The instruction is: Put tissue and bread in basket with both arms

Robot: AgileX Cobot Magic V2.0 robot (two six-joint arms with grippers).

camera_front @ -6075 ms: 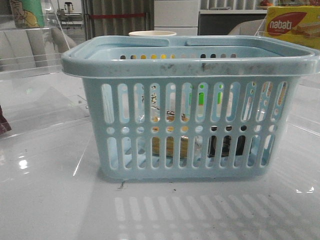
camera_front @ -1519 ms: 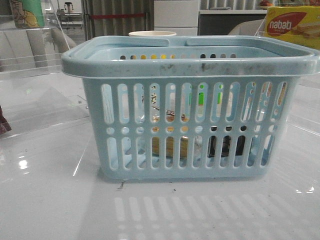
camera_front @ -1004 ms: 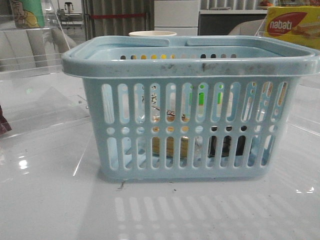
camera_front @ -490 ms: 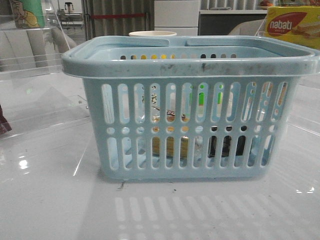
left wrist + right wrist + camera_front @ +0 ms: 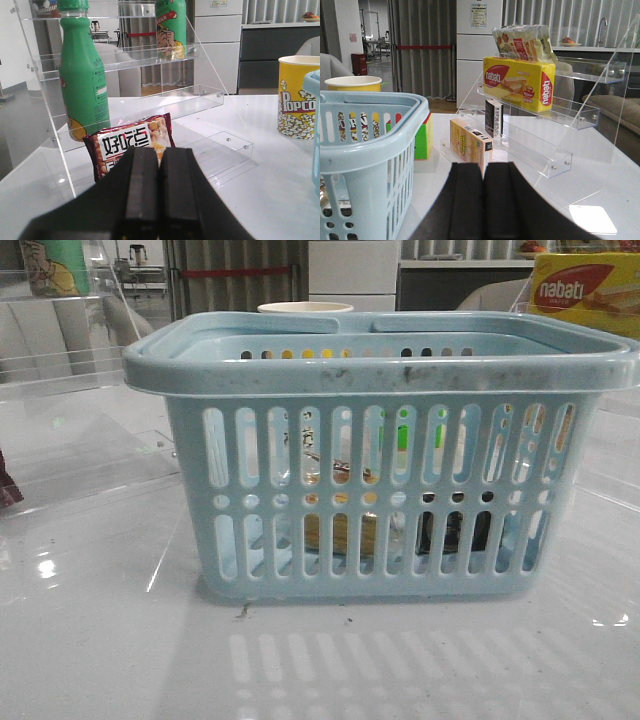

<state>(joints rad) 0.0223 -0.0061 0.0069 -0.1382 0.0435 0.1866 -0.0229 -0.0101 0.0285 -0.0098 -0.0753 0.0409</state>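
Looking over the front view, you have the basket (image 5: 380, 455) standing upright in the middle of the white table (image 5: 100, 640), its scuffed thick rim level and its handles folded down on top. Through the slots you can make out the bread (image 5: 342, 530) lying on the basket floor, left of centre, tan-yellow under clear wrap with a dark band higher up. Just beside it, toward the basket's right end, the tissue (image 5: 455, 530) shows as a low dark block, also on the floor. Whether the two touch you cannot tell through the slots.

Neither arm appears in the front view. Your left gripper (image 5: 159, 195) has its two black fingers pressed flat together with nothing between them, held off to the left edge of the table and facing a clear acrylic shelf (image 5: 150, 60). A green bottle (image 5: 82, 80) and a red snack bag (image 5: 130, 145) stand at that shelf, and a popcorn cup (image 5: 297, 97) sits farther back near the basket's edge.

Your right gripper (image 5: 484, 200) is likewise closed on itself and empty, just beside the basket's right end wall (image 5: 365, 145). Beyond it a second acrylic shelf (image 5: 545, 115) carries a yellow nabati box (image 5: 520, 82) and a small pale carton (image 5: 470, 142).
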